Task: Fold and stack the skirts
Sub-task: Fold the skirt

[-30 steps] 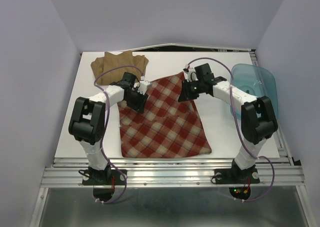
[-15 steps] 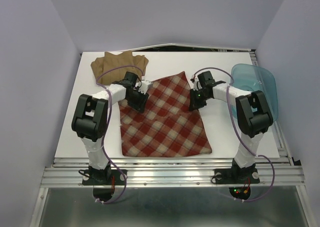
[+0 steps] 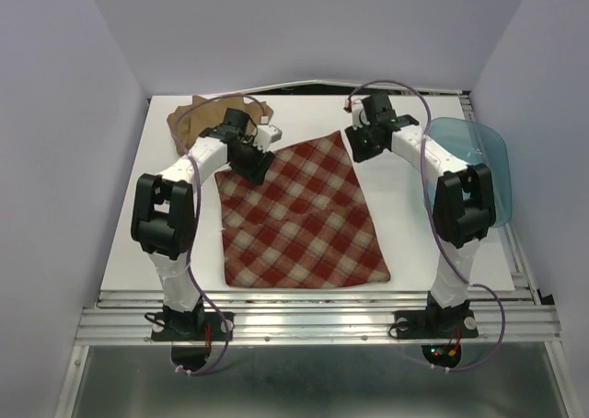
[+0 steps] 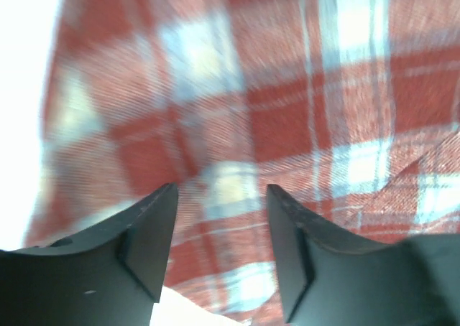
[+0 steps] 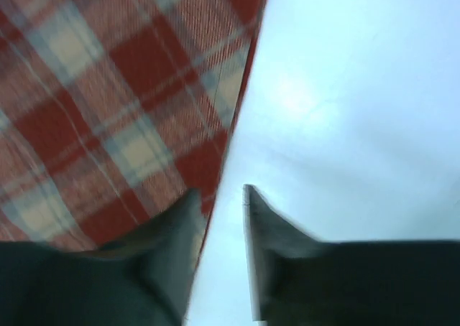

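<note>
On the surface [image 3: 405, 225], the plaid skirt [image 3: 299, 220] lay lengthwise near-to-far. The left fingers [image 4: 144, 247] gaped; the right fingers [image 5: 287, 268] seemed parted.

My matt black fingers [image 4: 140, 236] look smooth. The red-and-cream checked plaid cloth skirt [image 3: 299, 215] shows a fine matt weave; the translucent blue plastic tub [image 3: 479, 146] is smooth and glossy.

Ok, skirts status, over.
Left hand open over plaid skirt, far-left corner. Right hand open at its far-right edge. Skirt flat, unfolded. Tan skirt far left; tub right, clear.
</note>
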You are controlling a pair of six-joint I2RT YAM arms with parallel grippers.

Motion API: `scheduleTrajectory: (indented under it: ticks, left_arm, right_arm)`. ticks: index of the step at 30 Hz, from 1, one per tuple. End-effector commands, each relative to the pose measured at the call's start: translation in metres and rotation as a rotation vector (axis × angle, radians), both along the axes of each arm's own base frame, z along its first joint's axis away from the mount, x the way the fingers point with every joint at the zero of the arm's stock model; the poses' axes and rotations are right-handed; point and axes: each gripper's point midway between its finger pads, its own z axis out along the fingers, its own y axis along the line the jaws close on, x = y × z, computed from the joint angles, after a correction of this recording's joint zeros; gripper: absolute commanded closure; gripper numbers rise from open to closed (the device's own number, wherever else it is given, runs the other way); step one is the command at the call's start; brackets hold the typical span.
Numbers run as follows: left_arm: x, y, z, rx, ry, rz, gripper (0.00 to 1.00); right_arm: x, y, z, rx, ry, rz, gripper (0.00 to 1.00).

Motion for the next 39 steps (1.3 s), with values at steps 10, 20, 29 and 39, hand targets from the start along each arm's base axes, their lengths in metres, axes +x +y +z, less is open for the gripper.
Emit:
scheduleTrajectory:
  ticks: [10, 20, 29, 39]
  left_arm:
    - [0.085, 0.062, 0.078, 0.018, -0.192, 0.023, 0.35]
    - [0.083, 0.079, 0.054, -0.003, -0.13, 0.051, 0.36]
    - [0.07, 0.084, 0.018, -0.015, -0.034, 0.032, 0.36]
    - [0.065, 0.087, -0.03, -0.001, 0.062, 0.034, 0.42]
  right_arm:
    - [0.136, 0.071, 0.062, 0.015, -0.572, 0.502, 0.26]
    - [0.17, 0.105, 0.016, -0.032, -0.718, 0.79, 0.26]
    - [0.151, 0.108, -0.034, -0.036, -0.633, 0.94, 0.45]
    - [0.132, 0.104, -0.054, -0.049, -0.543, 1.034, 0.77]
